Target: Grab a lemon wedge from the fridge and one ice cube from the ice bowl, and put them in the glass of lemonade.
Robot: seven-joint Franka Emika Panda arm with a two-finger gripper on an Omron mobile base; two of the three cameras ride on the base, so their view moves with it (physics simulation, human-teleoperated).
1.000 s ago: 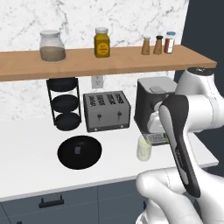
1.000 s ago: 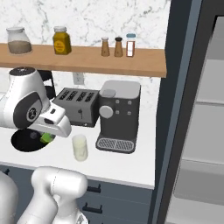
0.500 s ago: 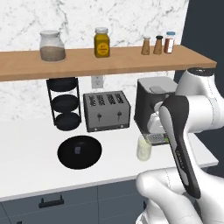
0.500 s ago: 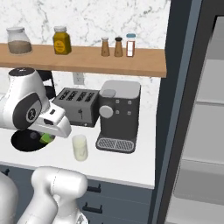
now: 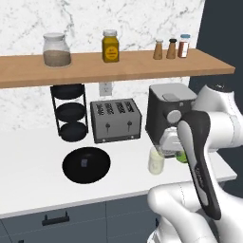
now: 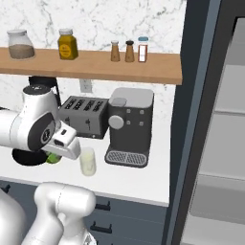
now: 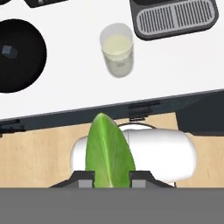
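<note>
Hand view showed gripper clenched on green lemon wedge; base views hid that grip. Glass of lemonade stood near bench front edge, open bench between it and ice bowl.

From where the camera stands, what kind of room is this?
A home kitchen, most likely: a toaster and coffee machine stand on a white counter, with spice jars on a wooden shelf above.
</note>
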